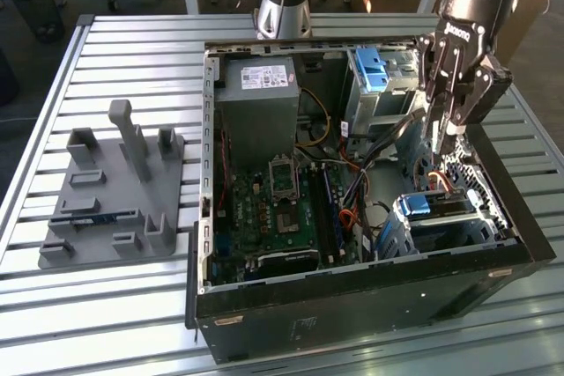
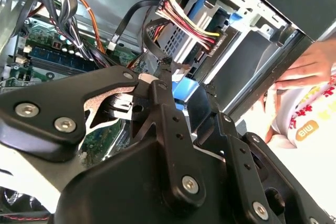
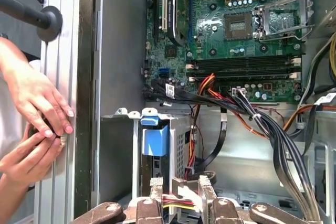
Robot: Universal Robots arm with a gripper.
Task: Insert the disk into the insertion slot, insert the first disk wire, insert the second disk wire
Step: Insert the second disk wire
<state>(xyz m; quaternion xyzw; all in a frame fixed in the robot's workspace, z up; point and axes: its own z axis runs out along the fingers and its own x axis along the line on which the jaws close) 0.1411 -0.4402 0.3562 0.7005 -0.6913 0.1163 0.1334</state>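
disk seated, wire work under way inside open pc case

the disk (image 3: 155, 141) sits in the insertion slot (image 3: 179, 150) with its blue tab facing out, so the first step looks done. in the first wrist view the end effector (image 3: 180, 188) is at the bay's open end. its fingers (image 3: 156, 188) appear pinched on a disk wire (image 3: 173, 201) of red, yellow and black strands. whether its plug is home in the disk cannot be told, and neither wire can be confirmed as connected (so, by judgement, mid-task). room is tight. the slot's sheet-metal walls flank the disk, a black cable bundle (image 3: 273, 135) crosses just beside it, and the case wall (image 3: 84, 103) stands close. a person's hands (image 3: 39, 108) rest just outside that wall, apart from the arm. the case stands on a slatted worktop (image 1: 132, 50) near a grey fixture tray (image 1: 106, 209).
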